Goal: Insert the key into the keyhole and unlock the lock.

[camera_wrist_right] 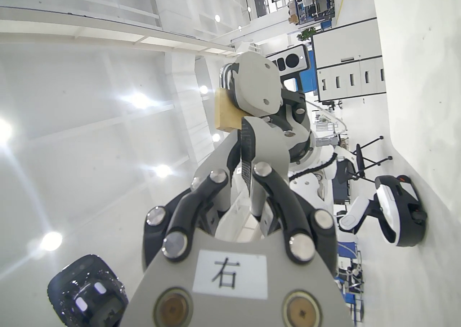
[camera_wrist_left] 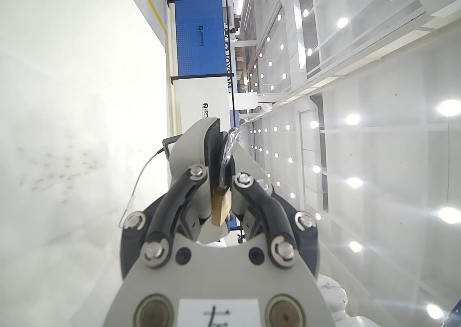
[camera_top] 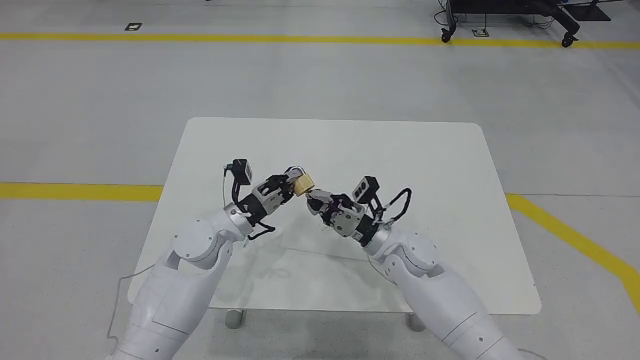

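Above the white table (camera_top: 440, 160) the two arms meet. My left gripper (camera_wrist_left: 221, 137) is shut on a brass padlock (camera_wrist_left: 221, 207), pinching its silver shackle (camera_wrist_left: 229, 146) between the pads, with the brass body sticking out sideways toward my right gripper. In the top view the padlock (camera_top: 305, 181) sits at the tip of my left gripper (camera_top: 290, 186). My right gripper (camera_wrist_right: 245, 133) is shut, its tips pressed against the end of the padlock's (camera_wrist_right: 227, 110) brass body. The key is hidden between its pads. From above, my right gripper (camera_top: 318, 200) lies just right of the lock.
Bare tabletop lies on all sides beneath the raised arms. Yellow floor lines (camera_top: 300, 37) run behind and beside the table. Wheeled stands (camera_top: 510, 0) are far off at the back.
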Action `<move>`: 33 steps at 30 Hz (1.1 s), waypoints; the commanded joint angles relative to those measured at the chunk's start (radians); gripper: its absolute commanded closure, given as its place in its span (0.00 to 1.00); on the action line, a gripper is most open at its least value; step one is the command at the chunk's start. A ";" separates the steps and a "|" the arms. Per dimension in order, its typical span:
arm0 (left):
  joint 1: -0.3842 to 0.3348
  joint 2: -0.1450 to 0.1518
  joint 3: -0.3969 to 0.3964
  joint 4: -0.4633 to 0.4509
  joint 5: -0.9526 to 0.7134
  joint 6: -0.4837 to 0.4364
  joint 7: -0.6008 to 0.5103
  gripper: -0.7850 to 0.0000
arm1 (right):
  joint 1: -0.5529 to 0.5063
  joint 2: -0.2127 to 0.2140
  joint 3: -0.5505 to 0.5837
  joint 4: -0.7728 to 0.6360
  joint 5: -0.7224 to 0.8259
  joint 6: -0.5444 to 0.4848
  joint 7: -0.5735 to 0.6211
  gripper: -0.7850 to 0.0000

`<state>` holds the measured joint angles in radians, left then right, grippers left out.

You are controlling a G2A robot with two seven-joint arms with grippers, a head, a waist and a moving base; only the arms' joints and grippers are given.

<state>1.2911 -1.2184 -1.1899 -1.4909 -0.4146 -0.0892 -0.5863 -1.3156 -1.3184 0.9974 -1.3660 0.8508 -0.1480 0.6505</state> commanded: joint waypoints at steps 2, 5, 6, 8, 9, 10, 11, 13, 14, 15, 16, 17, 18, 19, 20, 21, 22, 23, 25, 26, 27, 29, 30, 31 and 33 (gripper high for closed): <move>0.002 0.000 0.000 -0.003 0.022 -0.029 0.014 1.00 | 0.006 -0.006 -0.005 0.019 0.086 0.050 0.046 1.00; 0.009 -0.001 0.001 -0.010 0.054 -0.077 0.039 1.00 | 0.018 -0.013 -0.005 0.048 0.191 0.109 0.101 1.00; 0.011 -0.001 0.001 -0.014 0.061 -0.094 0.045 1.00 | 0.021 -0.016 -0.005 0.059 0.228 0.128 0.124 1.00; 0.016 -0.001 0.001 -0.018 0.082 -0.123 0.050 1.00 | 0.029 -0.022 -0.006 0.083 0.320 0.182 0.186 1.00; 0.018 -0.001 0.002 -0.019 0.094 -0.133 0.052 1.00 | 0.036 -0.024 -0.006 0.099 0.352 0.209 0.210 1.00; 0.021 -0.002 0.004 -0.021 0.094 -0.140 0.051 1.00 | 0.045 -0.026 -0.007 0.116 0.368 0.230 0.226 1.00; 0.023 -0.002 0.004 -0.021 0.091 -0.145 0.049 1.00 | 0.053 -0.027 -0.007 0.131 0.376 0.242 0.235 1.00; 0.024 -0.002 0.003 -0.022 0.094 -0.158 0.049 1.00 | 0.063 -0.031 -0.013 0.153 0.402 0.274 0.268 1.00; 0.025 -0.002 0.001 -0.024 0.094 -0.167 0.050 1.00 | 0.069 -0.033 -0.014 0.165 0.415 0.291 0.285 1.00; 0.026 -0.002 -0.001 -0.025 0.094 -0.178 0.052 1.00 | 0.074 -0.034 -0.014 0.175 0.424 0.302 0.301 1.00; 0.028 -0.002 -0.004 -0.026 0.091 -0.188 0.054 1.00 | 0.077 -0.035 -0.014 0.183 0.437 0.317 0.322 1.00; 0.030 -0.002 -0.008 -0.026 0.089 -0.195 0.055 1.00 | 0.081 -0.036 -0.013 0.191 0.445 0.327 0.337 1.00; 0.031 -0.002 -0.011 -0.026 0.092 -0.204 0.057 1.00 | 0.084 -0.036 -0.011 0.198 0.445 0.331 0.346 1.00; 0.033 -0.002 -0.012 -0.026 0.093 -0.207 0.057 1.00 | 0.086 -0.036 -0.009 0.203 0.446 0.333 0.352 1.00; 0.034 -0.002 -0.013 -0.025 0.089 -0.204 0.057 1.00 | 0.087 -0.036 -0.008 0.205 0.447 0.336 0.358 1.00; 0.034 -0.002 -0.013 -0.024 0.087 -0.200 0.057 1.00 | 0.089 -0.036 -0.007 0.209 0.437 0.331 0.356 1.00; 0.033 -0.002 -0.011 -0.022 0.083 -0.190 0.055 1.00 | 0.091 -0.035 -0.005 0.210 0.414 0.315 0.346 1.00; 0.032 -0.003 -0.010 -0.021 0.075 -0.182 0.051 1.00 | 0.090 -0.035 -0.008 0.205 0.397 0.312 0.348 1.00; 0.029 -0.004 -0.010 -0.019 0.061 -0.170 0.047 1.00 | 0.089 -0.032 -0.001 0.200 0.361 0.282 0.335 0.95; 0.028 -0.004 -0.010 -0.018 0.054 -0.167 0.047 1.00 | 0.083 -0.031 0.003 0.193 0.351 0.266 0.327 0.84; 0.027 -0.005 -0.011 -0.017 0.048 -0.166 0.046 1.00 | 0.078 -0.030 0.007 0.183 0.343 0.259 0.327 0.75; 0.027 -0.005 -0.014 -0.015 0.037 -0.162 0.047 1.00 | 0.068 -0.025 0.024 0.167 0.313 0.223 0.312 0.56; 0.027 -0.005 -0.016 -0.014 0.033 -0.159 0.050 1.00 | 0.060 -0.023 0.032 0.154 0.296 0.206 0.306 0.52; 0.027 -0.005 -0.017 -0.014 0.032 -0.155 0.052 1.00 | 0.051 -0.020 0.040 0.138 0.284 0.191 0.308 0.49; 0.027 -0.006 -0.018 -0.014 0.029 -0.146 0.057 1.00 | 0.031 -0.013 0.065 0.109 0.243 0.147 0.292 0.35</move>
<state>1.3184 -1.2240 -1.2070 -1.5046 -0.3847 -0.2415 -0.5321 -1.2733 -1.3356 1.0470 -1.2395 1.1208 0.0275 0.9537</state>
